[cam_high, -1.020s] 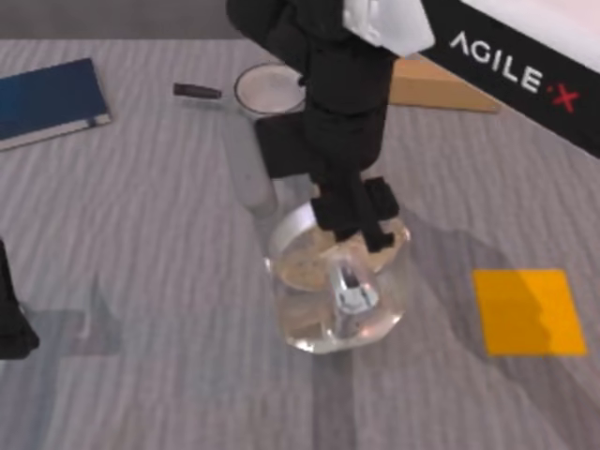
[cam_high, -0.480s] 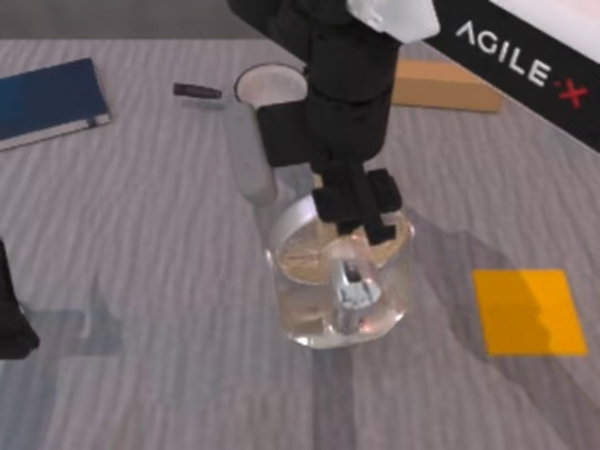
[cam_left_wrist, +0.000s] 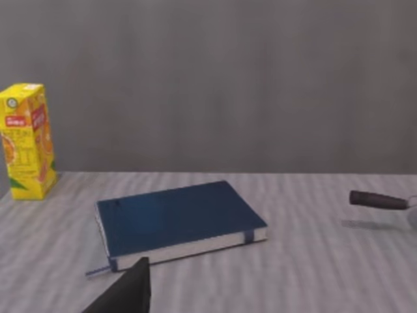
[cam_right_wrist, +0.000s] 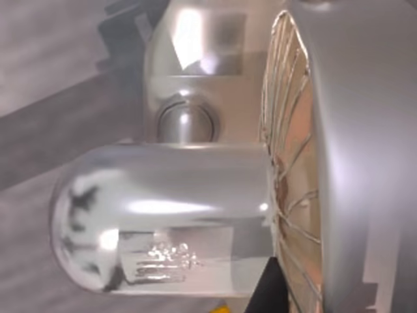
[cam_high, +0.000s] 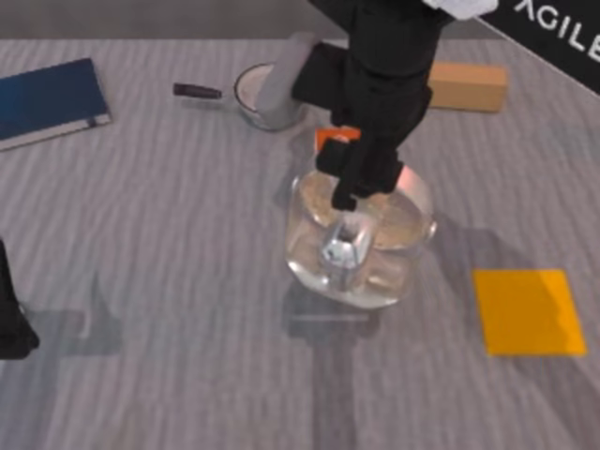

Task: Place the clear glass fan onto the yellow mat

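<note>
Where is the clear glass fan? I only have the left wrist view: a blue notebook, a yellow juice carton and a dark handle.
Observer: In the top view the right gripper holds the clear glass fan near the table's middle.
Operator: Is it on the yellow mat?
Observer: No. The yellow mat lies bare to the fan's right, apart from it.
Operator: What does that handle belong to?
Observer: A small saucepan at the far side of the table. The left gripper sits parked at the left edge.
</note>
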